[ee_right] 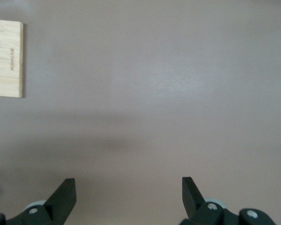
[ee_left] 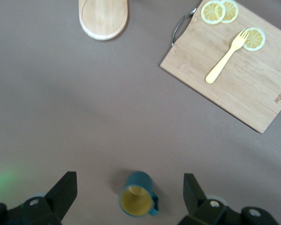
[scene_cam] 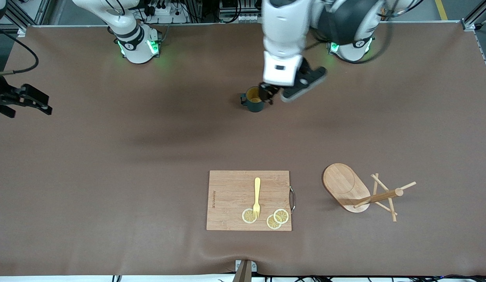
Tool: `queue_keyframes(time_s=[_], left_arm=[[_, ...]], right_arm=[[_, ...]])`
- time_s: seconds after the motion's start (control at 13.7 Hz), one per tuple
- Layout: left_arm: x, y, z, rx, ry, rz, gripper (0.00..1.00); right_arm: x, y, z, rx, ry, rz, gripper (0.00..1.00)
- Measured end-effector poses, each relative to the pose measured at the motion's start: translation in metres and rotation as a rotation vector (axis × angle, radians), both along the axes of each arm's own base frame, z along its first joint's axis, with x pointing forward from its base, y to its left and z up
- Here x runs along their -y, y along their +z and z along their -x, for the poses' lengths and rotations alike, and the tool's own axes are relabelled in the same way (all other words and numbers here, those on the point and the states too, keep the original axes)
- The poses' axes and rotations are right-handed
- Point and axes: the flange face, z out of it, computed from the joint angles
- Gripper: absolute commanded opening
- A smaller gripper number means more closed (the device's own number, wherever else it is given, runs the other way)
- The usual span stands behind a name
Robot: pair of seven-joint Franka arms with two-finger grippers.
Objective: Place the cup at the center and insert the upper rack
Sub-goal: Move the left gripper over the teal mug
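Overhead, brown table (scene_cam: 109, 164), left gripper (ee_left: 129, 197) jaws wide over cup (ee_left: 136, 200), right gripper (ee_right: 129, 197) jaws wide, waiting.

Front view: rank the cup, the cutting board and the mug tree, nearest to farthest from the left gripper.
1. cup: right beneath the open left gripper.
2. cutting board: nearer the front camera, mid-table.
3. mug tree: standing upright, toward the left arm's end.

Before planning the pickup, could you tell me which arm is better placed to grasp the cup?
Left: the left gripper hangs open over the cup; the right gripper waits at the table's edge.
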Motion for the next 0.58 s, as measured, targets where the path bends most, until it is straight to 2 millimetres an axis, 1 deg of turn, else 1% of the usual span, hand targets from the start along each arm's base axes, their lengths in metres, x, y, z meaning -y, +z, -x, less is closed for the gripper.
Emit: queue_keyframes(time_s=[0.15,0.36,0.58], left_arm=[[0.031,-0.023,0.022,0.009,0.078,-0.033,1.0],[0.076,-0.065,0.05,0.007,0.157,-0.072,1.0],[0.118,-0.113,0.078,-0.005,0.263,-0.11,1.0]], right_arm=[[-0.003,-0.006,-0.003,-0.012,-0.014,-0.032,1.0],[-0.002,-0.012,0.004,-0.077,-0.014,-0.035,1.0],[0.006,-0.014,0.007,-0.105,-0.025,-0.027,1.0]])
